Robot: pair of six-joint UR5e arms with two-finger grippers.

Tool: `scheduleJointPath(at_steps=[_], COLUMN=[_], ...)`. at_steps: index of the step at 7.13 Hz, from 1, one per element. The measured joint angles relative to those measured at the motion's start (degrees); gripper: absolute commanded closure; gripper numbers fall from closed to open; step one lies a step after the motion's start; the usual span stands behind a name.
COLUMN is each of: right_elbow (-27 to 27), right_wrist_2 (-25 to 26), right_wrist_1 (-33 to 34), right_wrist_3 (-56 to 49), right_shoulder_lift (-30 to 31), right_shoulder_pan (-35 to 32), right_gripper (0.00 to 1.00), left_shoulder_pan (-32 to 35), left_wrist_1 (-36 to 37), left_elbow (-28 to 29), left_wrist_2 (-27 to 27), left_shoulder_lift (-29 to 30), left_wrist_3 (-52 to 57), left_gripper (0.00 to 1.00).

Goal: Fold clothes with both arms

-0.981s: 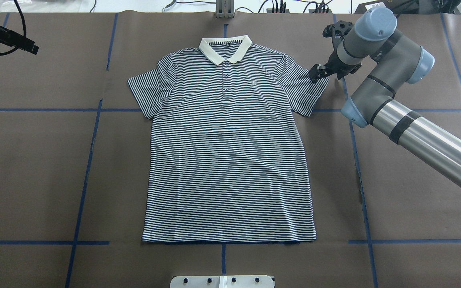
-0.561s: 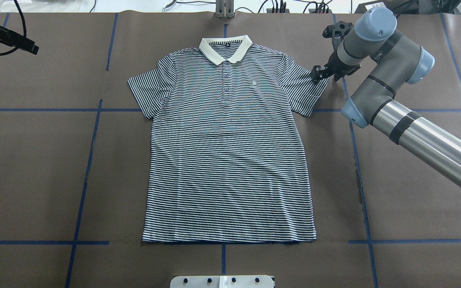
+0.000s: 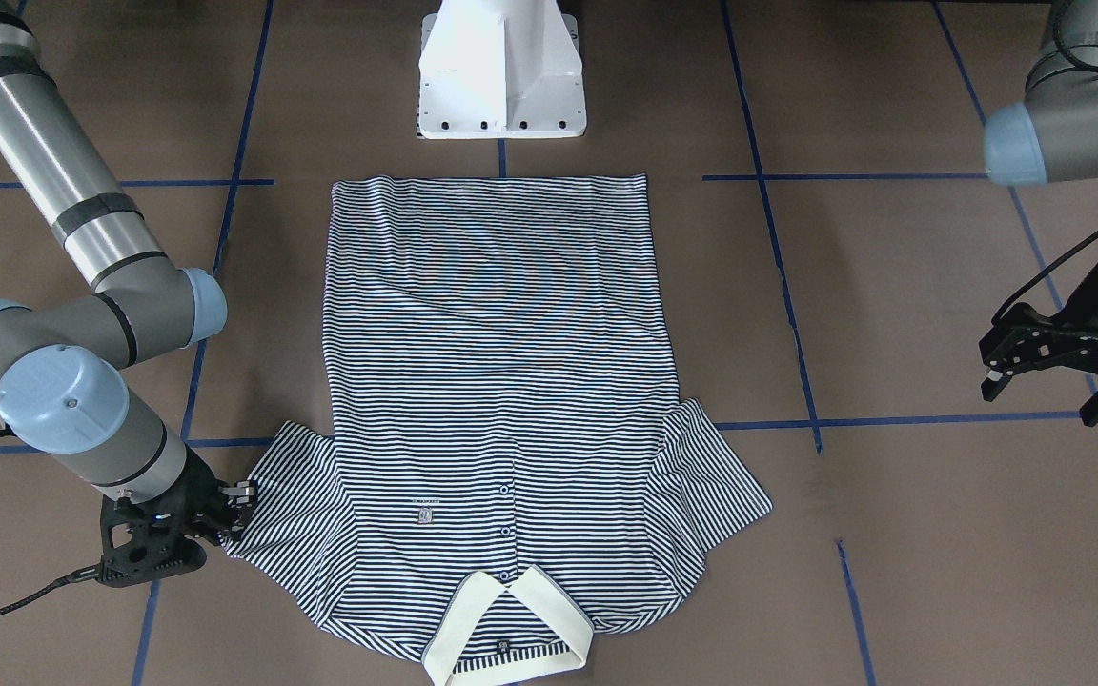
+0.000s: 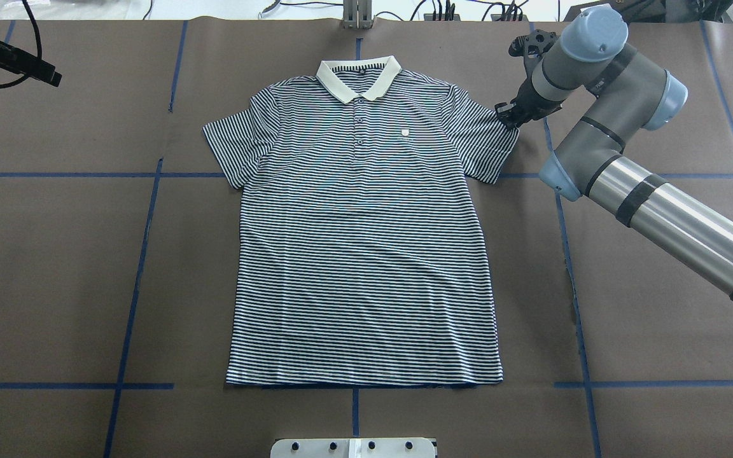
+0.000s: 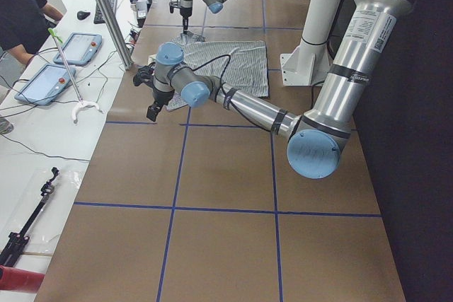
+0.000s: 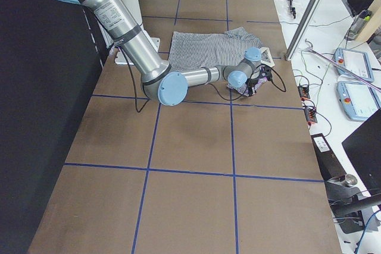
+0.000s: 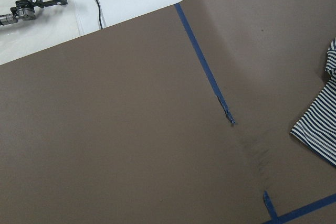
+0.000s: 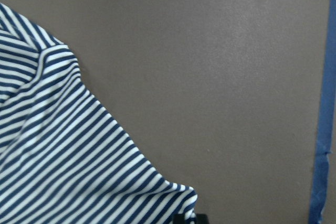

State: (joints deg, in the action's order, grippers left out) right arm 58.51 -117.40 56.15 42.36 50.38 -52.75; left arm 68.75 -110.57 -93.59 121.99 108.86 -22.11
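Front-facing view: thin navy-and-white striped short-sleeved polo shirt (image 3: pixel 492 381) lies flat, buttons up, on the brown paper-covered worktop (image 3: pixel 892 286), cream collar (image 3: pixel 511 619) at the near edge. My right end effector (image 3: pixel 236 503) touches the hem of the left-hand sleeve (image 3: pixel 292 495). I cannot tell whether it is clamped. My left end effector (image 3: pixel 1040 400) hangs far right with fingers spread, holding nothing, well apart from the shirt.

Overhead view: collar far, bottom hem near; right end effector on the right sleeve's outer corner.

Right wrist view: the striped sleeve corner meets a black fingertip (image 8: pixel 190 219) at the bottom edge.

Left wrist view: bare worktop, blue tape line (image 7: pixel 202 61), striped cloth at the right edge.
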Motion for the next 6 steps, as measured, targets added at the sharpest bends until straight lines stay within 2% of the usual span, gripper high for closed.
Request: scheduleJointPath(at_steps=[4,6], right_elbow=[6.2,6.7], right_wrist_2=[-3.3,-2.4], right_wrist_1=[-0.1,0.0], right_wrist_3=[0.2,3.5], right_shoulder_lift=[-0.6,-4.1], right_shoulder_pan=[0.9,3.5], right_gripper=[1.00,1.00], left_shoulder_pan=[0.0,0.1], left_wrist_1=[0.0,-0.1], left_elbow=[0.1,0.3], left_wrist_2=[0.0,0.0], left_shoulder_lift=[-0.2,-0.6], left_wrist_3=[0.0,0.1], left_gripper=[0.00,0.00])
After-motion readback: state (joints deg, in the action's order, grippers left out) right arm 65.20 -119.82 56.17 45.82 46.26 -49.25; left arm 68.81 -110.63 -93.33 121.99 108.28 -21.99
